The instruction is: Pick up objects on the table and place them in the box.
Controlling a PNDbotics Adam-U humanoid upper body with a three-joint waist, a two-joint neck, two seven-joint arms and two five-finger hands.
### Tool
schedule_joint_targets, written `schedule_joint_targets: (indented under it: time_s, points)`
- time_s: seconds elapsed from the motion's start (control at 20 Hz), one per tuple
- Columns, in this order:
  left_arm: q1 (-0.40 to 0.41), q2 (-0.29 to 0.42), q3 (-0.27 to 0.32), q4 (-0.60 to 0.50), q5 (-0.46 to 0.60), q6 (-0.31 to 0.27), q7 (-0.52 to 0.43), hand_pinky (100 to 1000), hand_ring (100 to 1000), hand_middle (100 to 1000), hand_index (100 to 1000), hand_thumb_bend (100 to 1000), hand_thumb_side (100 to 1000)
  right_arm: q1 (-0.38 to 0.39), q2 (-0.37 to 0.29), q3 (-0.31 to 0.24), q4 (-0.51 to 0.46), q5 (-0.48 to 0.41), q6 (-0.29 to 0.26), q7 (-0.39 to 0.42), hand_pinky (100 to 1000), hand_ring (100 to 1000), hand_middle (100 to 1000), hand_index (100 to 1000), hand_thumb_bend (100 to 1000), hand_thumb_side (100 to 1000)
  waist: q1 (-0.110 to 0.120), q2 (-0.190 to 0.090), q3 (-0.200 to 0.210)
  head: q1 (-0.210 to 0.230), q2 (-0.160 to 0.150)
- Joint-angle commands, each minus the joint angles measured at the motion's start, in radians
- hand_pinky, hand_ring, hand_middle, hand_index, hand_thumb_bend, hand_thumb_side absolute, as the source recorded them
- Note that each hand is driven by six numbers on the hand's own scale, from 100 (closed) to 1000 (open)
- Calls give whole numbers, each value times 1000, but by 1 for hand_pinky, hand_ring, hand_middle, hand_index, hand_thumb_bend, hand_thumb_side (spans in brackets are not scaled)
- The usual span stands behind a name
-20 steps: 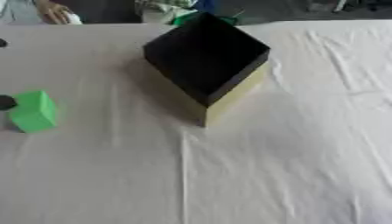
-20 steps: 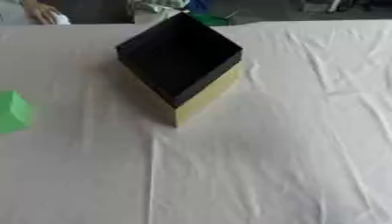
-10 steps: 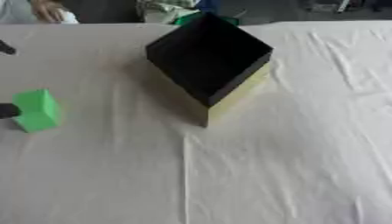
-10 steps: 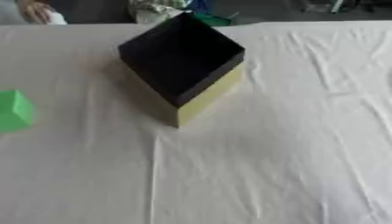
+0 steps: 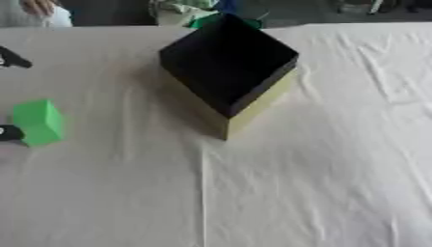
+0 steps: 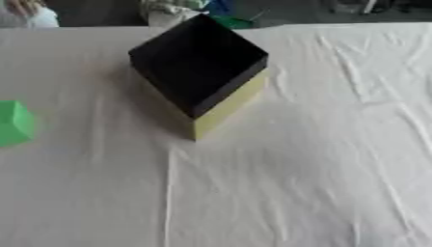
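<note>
Counter [image 5: 320, 183] covered in wrinkled white cloth; the open box [image 5: 228, 72], black inside with yellow walls, stands mid-counter, one corner toward the viewer. Green block [image 5: 38, 121] lies well left of it. Left hand [image 5: 10, 132] shows only dark tips at the frame edge, one touching the block; finger state cannot be told.

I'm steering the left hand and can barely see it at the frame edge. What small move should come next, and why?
Probably ease the left hand a little further down and toward the viewer, round the green block. Only dark fingertips show at the left edge, one beside the block and one farther up the white tablecloth, so no grasp is visible yet. The block still stands left of the black-lined yellow box.
</note>
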Motion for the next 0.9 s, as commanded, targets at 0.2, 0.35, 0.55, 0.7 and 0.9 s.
schedule_joint_targets:
  time_s: [0.2,0.35,0.55,0.7,0.9]
  points:
    - [-11,57,-29,16,-48,-9,-14,891,936,928,1000,473,357,-8,-9,-3,-15,-4,3,6,680,745,758,815,100,1000,4,-12,-4,2,-5]
    - [5,61,-45,25,-53,1,12,893,946,939,1000,448,322,-7,-7,-3,-15,-6,5,7,679,743,756,814,100,1000,5,-11,-5,3,-5]
    - [27,66,-59,53,-52,35,37,896,956,947,1000,448,306,-8,-4,-2,-15,-9,7,8,679,742,753,812,100,1000,4,-11,-5,5,-3]
    - [36,65,-61,83,-80,81,63,897,960,951,1000,467,324,-8,0,0,-15,-11,10,11,678,741,752,811,100,1000,4,-9,-5,8,-2]
    - [31,55,-65,121,-89,118,93,891,958,935,1000,468,331,-9,2,2,-15,-13,12,14,678,740,750,811,100,1000,2,-6,-6,10,-2]
